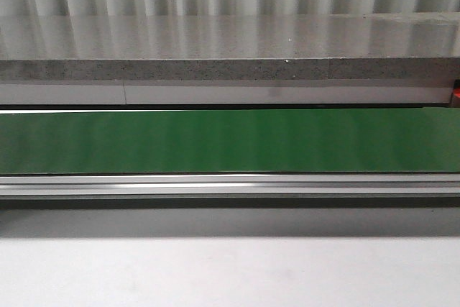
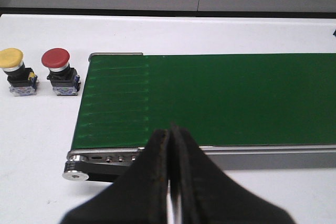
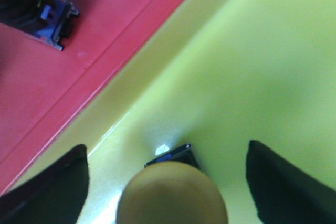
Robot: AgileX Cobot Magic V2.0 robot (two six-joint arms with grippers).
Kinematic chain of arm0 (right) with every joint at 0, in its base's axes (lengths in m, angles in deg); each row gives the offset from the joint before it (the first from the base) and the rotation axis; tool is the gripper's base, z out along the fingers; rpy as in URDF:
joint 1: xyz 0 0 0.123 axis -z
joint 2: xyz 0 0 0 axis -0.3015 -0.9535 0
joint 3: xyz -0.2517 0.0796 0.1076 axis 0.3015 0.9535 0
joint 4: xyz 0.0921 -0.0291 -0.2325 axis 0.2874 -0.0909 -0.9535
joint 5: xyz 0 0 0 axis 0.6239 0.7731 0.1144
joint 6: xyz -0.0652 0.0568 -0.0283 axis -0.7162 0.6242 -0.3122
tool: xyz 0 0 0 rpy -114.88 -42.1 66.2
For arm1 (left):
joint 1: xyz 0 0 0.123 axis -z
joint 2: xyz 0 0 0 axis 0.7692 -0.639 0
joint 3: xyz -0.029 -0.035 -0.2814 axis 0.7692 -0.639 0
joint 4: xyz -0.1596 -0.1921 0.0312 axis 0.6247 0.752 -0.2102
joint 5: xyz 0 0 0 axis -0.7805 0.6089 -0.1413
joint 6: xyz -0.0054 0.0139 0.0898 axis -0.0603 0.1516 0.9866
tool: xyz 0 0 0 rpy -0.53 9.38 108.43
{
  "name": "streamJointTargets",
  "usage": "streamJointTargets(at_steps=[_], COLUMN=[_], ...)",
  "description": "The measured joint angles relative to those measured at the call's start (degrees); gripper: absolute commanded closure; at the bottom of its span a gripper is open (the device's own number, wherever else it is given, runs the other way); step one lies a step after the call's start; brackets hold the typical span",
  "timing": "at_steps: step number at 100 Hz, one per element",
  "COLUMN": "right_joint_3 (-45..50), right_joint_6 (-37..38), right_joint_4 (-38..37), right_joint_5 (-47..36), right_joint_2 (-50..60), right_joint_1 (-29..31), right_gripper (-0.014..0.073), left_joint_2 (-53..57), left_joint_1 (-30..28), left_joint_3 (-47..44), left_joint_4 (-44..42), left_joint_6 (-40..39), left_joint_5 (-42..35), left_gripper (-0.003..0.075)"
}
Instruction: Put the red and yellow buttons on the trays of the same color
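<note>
In the right wrist view a yellow button (image 3: 173, 192) stands inside the yellow tray (image 3: 262, 66), between the fingers of my open right gripper (image 3: 168, 182), neither finger touching it. The red tray (image 3: 63, 87) lies beside the yellow one and holds a button base (image 3: 50, 19). In the left wrist view a yellow button (image 2: 16, 69) and a red button (image 2: 59, 69) stand side by side on the white table off the belt's end. My left gripper (image 2: 170, 145) is shut and empty, hanging over the belt's near rail.
A green conveyor belt (image 2: 220, 98) with a metal rail (image 1: 230, 186) runs across the white table (image 2: 37, 145). A grey stone ledge (image 1: 230, 70) and a corrugated wall stand behind the belt (image 1: 230, 140).
</note>
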Motion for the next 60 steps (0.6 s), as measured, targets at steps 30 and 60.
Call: streamJointTargets(at_steps=[30, 60], right_joint_3=[0.0, 0.0], right_joint_6=[0.0, -0.12], right_joint_4=[0.4, 0.85], right_joint_5=[0.96, 2.23], right_joint_2=[7.4, 19.92], right_joint_1=[-0.25, -9.95], right_gripper=[-0.0062, -0.0062], left_joint_2=[0.0, 0.0], left_joint_1=[0.0, 0.0], left_joint_3=[0.0, 0.0], left_joint_4=[0.0, 0.0], left_joint_6=[0.0, 0.0], left_joint_5=[0.0, 0.0], left_gripper=[0.074, 0.074])
